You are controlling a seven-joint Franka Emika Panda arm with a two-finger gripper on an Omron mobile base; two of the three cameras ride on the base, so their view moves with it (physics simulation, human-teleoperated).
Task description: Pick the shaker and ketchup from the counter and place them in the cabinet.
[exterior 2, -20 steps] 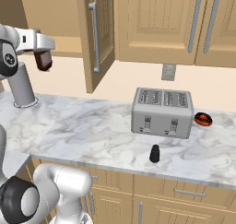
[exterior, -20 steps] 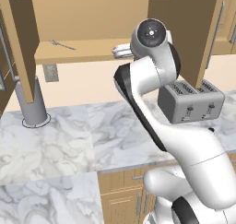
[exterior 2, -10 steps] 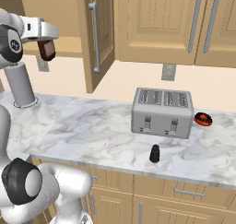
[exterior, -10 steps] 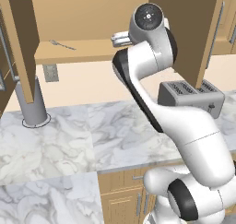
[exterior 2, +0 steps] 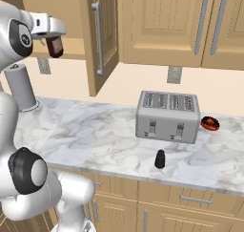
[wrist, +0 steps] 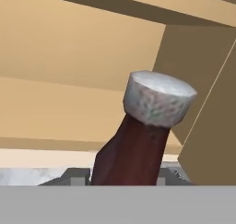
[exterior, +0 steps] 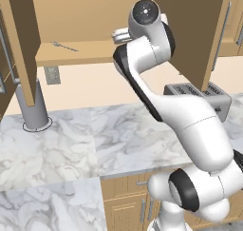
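My gripper (exterior 2: 53, 37) is shut on the ketchup (exterior 2: 55, 47), a dark reddish-brown bottle, and holds it high in front of the open cabinet (exterior 2: 102, 33), near the edge of its shelf (exterior: 80, 54). In the hand view the ketchup (wrist: 136, 147) rises tilted between my fingertips (wrist: 79, 176), its pale cap pointing at the cabinet's inside. In the left base view the arm hides most of the gripper (exterior: 121, 35). The small black shaker (exterior 2: 160, 159) stands on the counter just in front of the toaster.
A silver toaster (exterior 2: 167, 116) sits mid-counter, with a red and black object (exterior 2: 209, 123) to its right. A grey cylinder (exterior 2: 22, 87) stands at the counter's back left. A fork (exterior: 63, 46) lies on the shelf. The open cabinet door (exterior: 198, 30) hangs beside the arm.
The arm has carried the ketchup upward and closer to the cabinet shelf. The grip has stayed the same, and the shaker has not moved.
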